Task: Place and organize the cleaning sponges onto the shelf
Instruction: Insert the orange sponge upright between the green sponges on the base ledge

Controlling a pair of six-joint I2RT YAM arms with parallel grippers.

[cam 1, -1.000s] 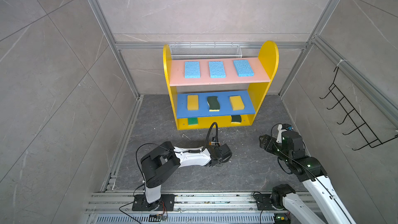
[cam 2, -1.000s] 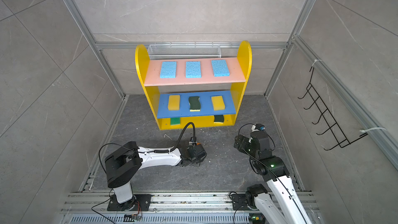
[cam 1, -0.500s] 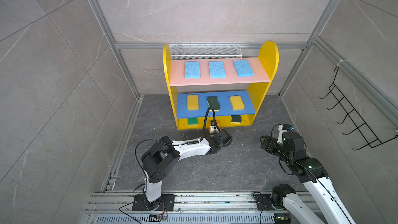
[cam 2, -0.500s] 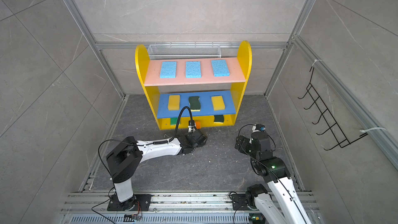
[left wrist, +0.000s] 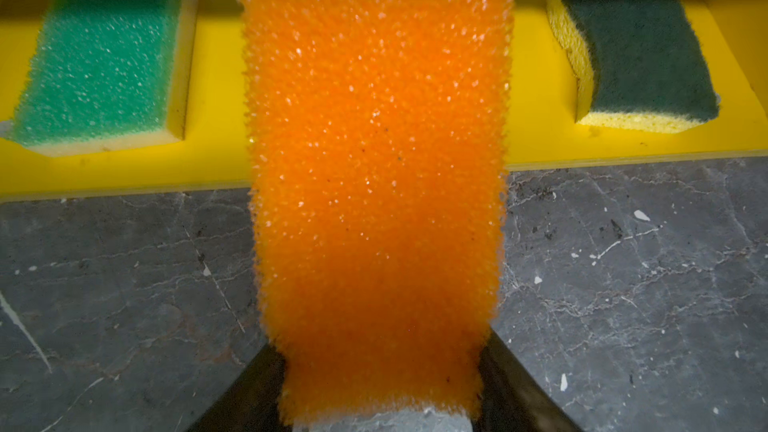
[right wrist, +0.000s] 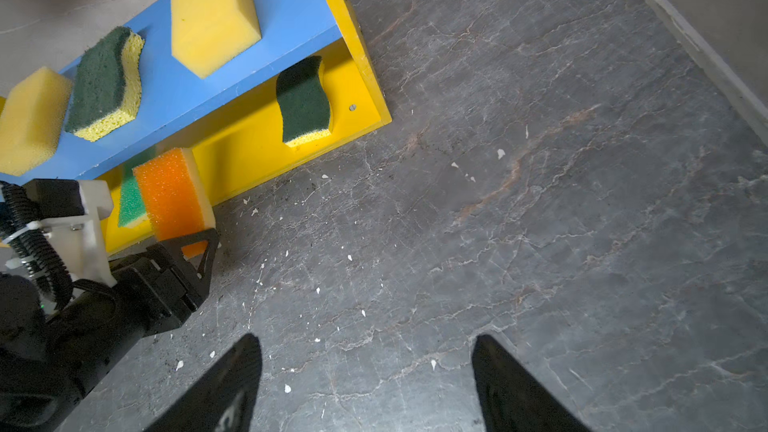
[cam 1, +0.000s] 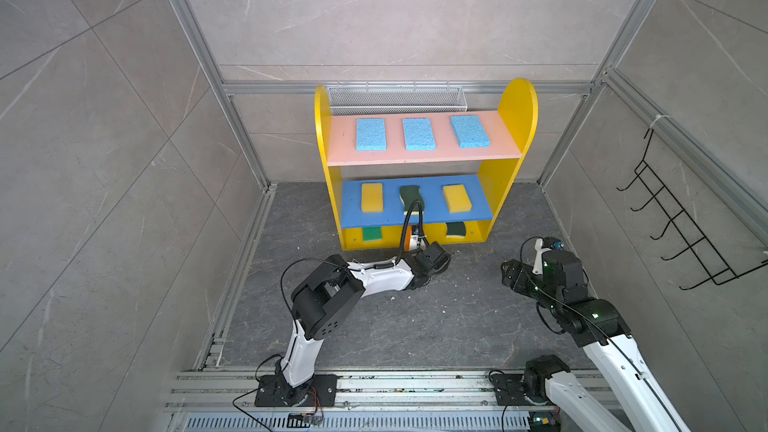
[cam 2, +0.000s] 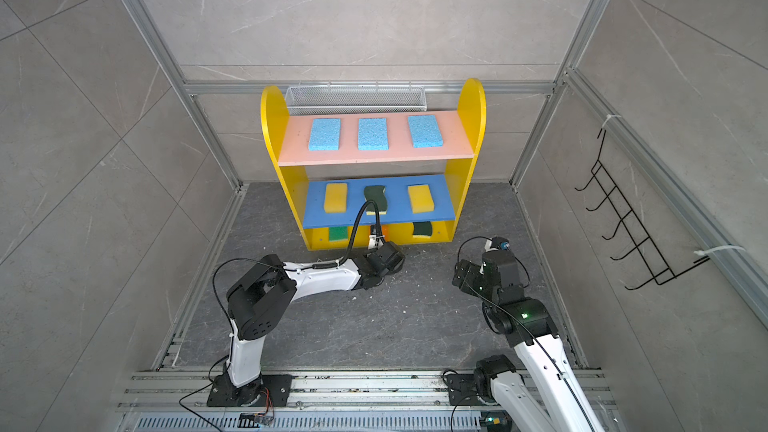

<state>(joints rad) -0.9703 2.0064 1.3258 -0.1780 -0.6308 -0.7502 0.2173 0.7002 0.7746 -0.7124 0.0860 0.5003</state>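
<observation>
Left gripper [left wrist: 380, 347] pinches orange sponge [left wrist: 374, 160] by back end, so front fits shelf [left wrist: 216, 76] gap between bright green sponge [left wrist: 104, 56], dark-green sponge [left wrist: 640, 43]. Right gripper [right wrist: 365, 342] spread wide, empty, off to side.

In a top view we glimpse only a sliver of the orange sponge [cam 1: 409, 238] under the blue board [cam 1: 434, 205], and in the left wrist view that sponge hides most of the left gripper [left wrist: 380, 351]. The right gripper [right wrist: 365, 340] runs off the right wrist view's edge.
</observation>
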